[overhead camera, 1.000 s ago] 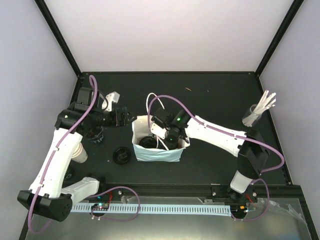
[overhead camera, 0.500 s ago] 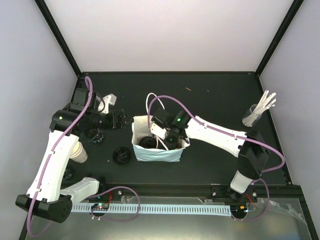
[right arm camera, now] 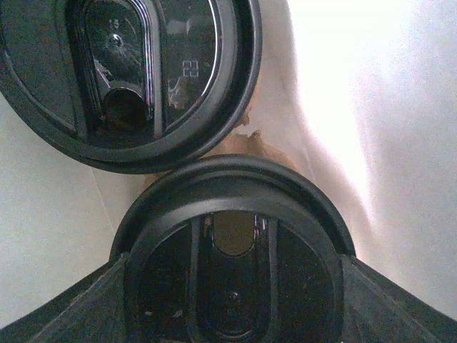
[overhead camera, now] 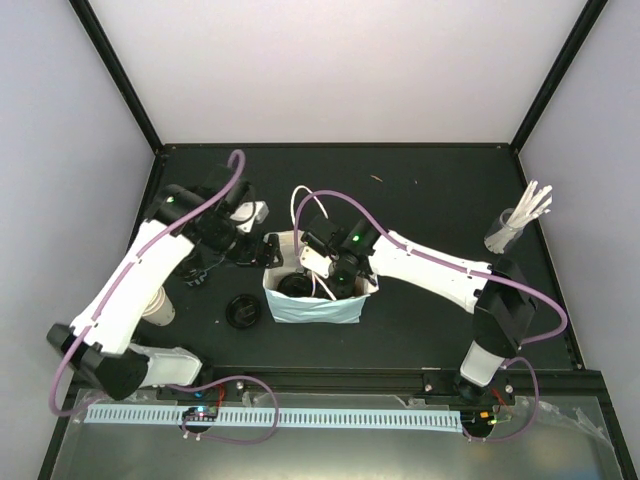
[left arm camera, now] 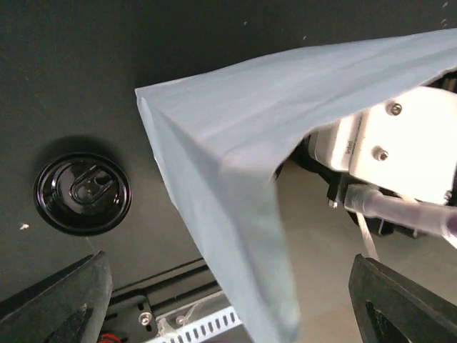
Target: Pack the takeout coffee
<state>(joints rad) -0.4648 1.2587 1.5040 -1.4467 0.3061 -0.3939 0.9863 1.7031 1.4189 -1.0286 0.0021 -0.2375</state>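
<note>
The top external camera looks down from above the near edge over the whole table (overhead camera: 430,190). The left wrist camera closely faces the light-blue bag (left arm camera: 235,143) at an outer corner. The right wrist camera sits inside it, just above the near cup (right arm camera: 232,286). All three views share the bag.

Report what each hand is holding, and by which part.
Right hand grips a lidded cup by the sides of its black lid, inside the blue bag. Left hand holds nothing; its open fingers straddle the bag's corner.
</note>
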